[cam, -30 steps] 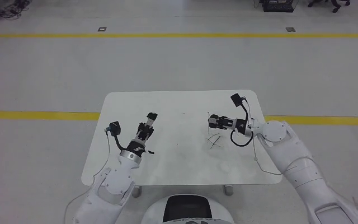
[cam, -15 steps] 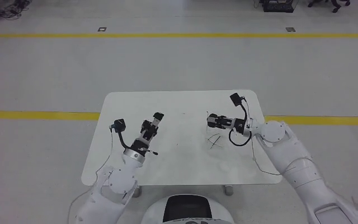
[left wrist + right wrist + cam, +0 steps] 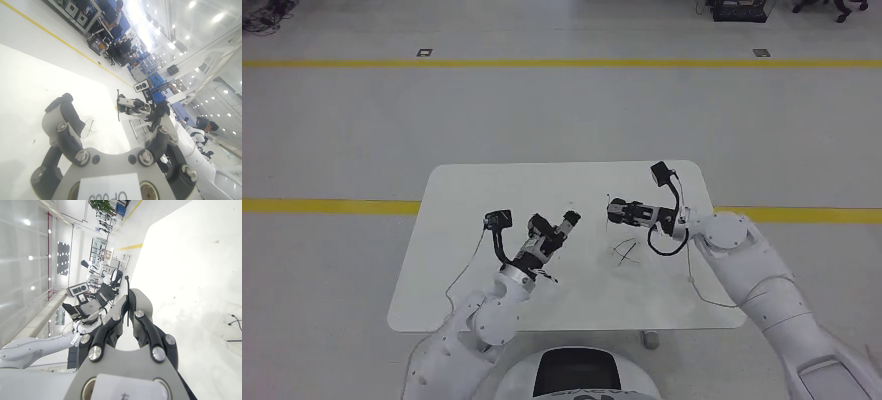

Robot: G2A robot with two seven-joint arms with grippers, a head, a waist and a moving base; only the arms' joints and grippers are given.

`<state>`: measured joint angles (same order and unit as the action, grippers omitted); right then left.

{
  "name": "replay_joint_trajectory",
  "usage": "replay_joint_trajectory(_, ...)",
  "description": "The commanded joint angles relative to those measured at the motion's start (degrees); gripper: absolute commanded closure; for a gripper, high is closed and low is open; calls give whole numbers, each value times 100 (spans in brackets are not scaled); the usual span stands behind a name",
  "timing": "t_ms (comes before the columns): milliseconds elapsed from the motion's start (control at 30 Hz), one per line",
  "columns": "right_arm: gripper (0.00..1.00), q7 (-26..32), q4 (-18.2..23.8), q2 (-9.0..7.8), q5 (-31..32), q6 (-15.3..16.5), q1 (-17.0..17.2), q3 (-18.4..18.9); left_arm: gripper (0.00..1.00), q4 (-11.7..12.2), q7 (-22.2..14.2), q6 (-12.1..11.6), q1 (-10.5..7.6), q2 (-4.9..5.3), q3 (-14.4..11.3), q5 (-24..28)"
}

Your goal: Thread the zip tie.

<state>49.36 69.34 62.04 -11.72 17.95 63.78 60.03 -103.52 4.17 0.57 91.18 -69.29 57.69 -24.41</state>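
Where right gripper (image 3: pixel 130 294) pinches, zip tie (image 3: pixel 128 317) crosswise

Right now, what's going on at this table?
The right gripper is shut on a black zip tie, holding it above the white table. The left gripper is open, faces it and touches nothing. The tie is not threaded yet. More loose zip ties lie on the table near the right gripper.

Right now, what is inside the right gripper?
A black zip tie, clamped between the right gripper's pads. Its head sticks out beyond them and its other end shows toward the palm; the pinched stretch is partly covered by the pads.
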Motion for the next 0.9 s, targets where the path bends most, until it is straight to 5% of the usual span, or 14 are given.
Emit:
replay_joint_trajectory(0,100,0,0,0,0,0,0,0,0,0,0,0,0,0,0,-1)
replay_joint_trajectory(367,100,0,0,0,0,0,0,0,0,14,-3,8,-11,0,-4,-43)
replay_joint_trajectory(567,100,83,-45,-4,-333,-69,33,129,0,163,159,30,-218,-48,-500,-1193)
replay_joint_trajectory(733,100,383,-270,18,-723,-155,-38,155,0,560,388,135,-505,-142,-927,-1853)
replay_joint_trajectory(867,100,383,-270,18,-723,-155,-38,155,0,582,420,181,-523,-148,-941,-1904)
